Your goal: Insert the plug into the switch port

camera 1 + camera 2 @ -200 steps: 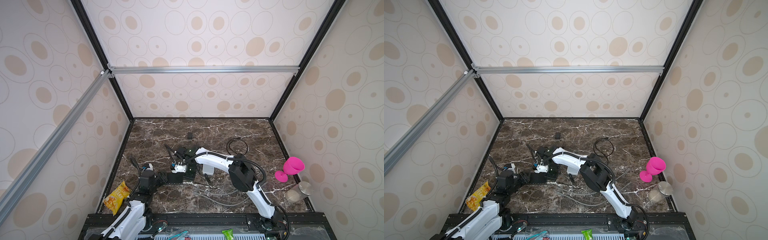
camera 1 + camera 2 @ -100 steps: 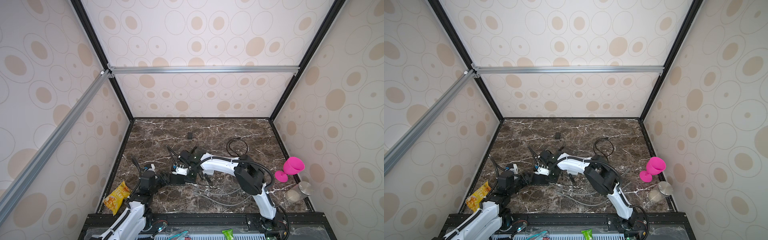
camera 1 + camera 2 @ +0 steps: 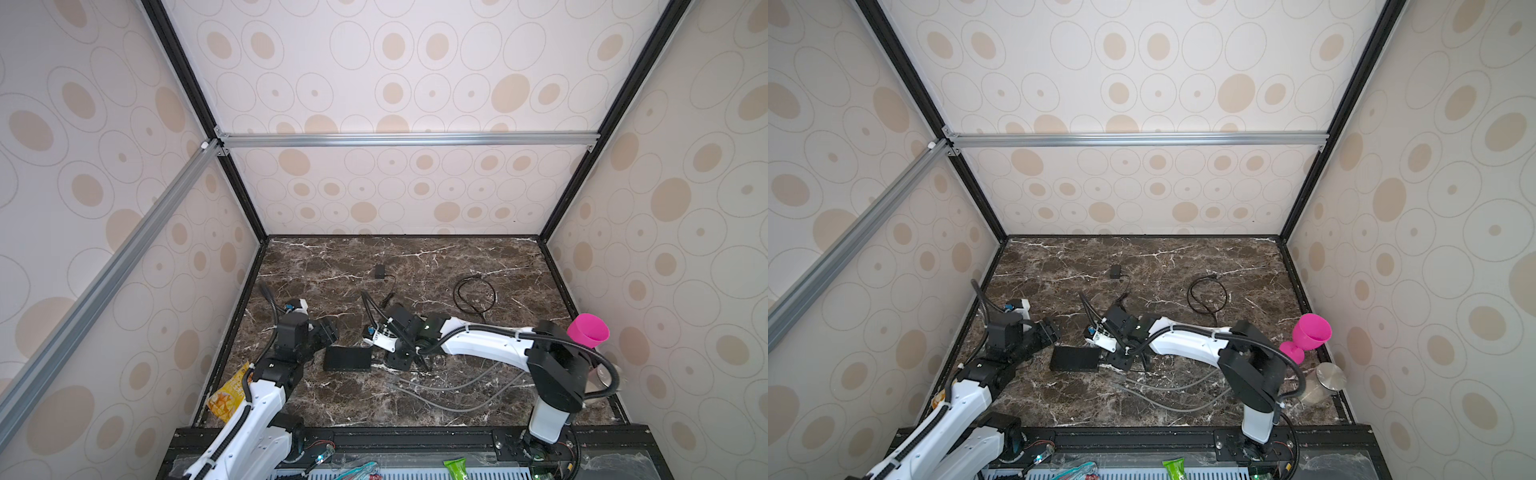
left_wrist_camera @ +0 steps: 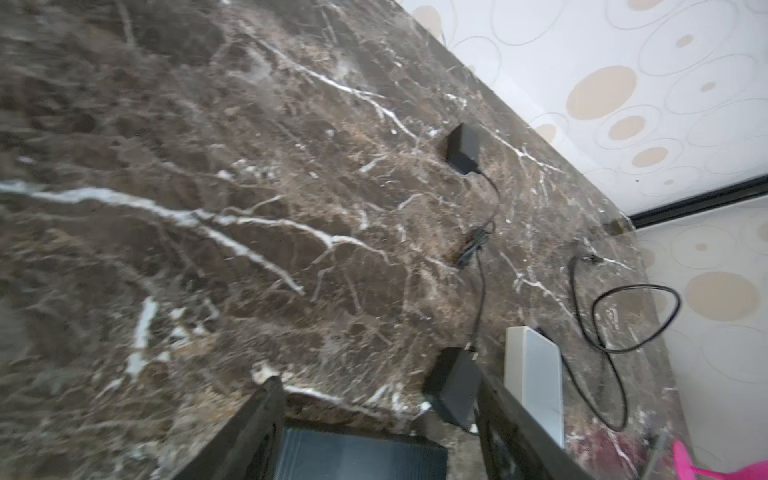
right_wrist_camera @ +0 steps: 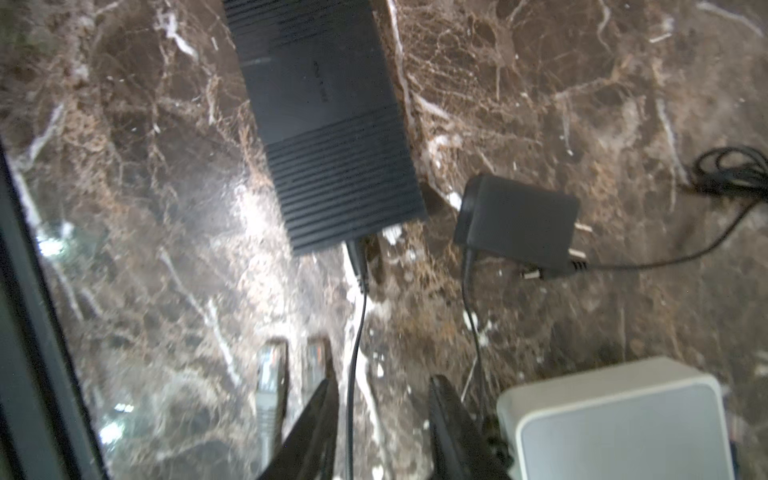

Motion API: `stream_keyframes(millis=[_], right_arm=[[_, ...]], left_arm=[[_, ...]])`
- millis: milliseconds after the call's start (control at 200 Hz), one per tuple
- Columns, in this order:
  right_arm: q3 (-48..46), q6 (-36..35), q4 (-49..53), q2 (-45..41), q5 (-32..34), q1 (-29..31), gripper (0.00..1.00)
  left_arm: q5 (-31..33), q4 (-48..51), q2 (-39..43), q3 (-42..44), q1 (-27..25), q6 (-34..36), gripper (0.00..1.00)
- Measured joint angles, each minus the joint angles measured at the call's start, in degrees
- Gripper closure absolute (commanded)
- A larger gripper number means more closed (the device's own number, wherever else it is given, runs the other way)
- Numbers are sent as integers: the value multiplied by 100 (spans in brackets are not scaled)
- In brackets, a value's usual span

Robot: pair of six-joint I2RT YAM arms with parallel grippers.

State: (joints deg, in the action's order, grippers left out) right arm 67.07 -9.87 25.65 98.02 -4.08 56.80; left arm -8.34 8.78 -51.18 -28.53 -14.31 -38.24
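Jaws apart; plug (image 5: 356, 258) in switch (image 5: 324, 124).

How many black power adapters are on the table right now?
2. One power adapter lies beside the switch, prongs showing; the other sits alone toward the back wall. The arms may hide more.

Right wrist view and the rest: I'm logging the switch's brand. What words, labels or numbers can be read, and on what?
Black switch: small mark on its top, too blurred to read.
Yellow snack bag: print too small to read.
Nothing else is legible; no text can be quoted.
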Motion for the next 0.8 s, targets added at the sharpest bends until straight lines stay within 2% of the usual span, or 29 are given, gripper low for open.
stream_keyframes(millis=[135,270,430,520,600,800], right_arm=[[-907,898,-107,-1064,177,-597,59],[-1696,1838,20,-2199,273,-1340,57],[-2310,2358,271,-3589,284,-1530,57],[-2422,2463,444,-4068,321,-1539,57],[-2463,2505,586,-4293,420,-1554,57],[-2592,2524,798,-4444,588,-1574,57]], left_arm=[[407,330,-1377,-1106,-1309,717,17],[678,514,-2546,-1764,-2094,1198,20],[903,815,-3648,-2297,-2382,1563,25],[1064,994,-4079,-2568,-2444,1705,29],[1176,1086,-4291,-2717,-2481,1781,33],[1211,1235,-4446,-2771,-2498,1891,33]])
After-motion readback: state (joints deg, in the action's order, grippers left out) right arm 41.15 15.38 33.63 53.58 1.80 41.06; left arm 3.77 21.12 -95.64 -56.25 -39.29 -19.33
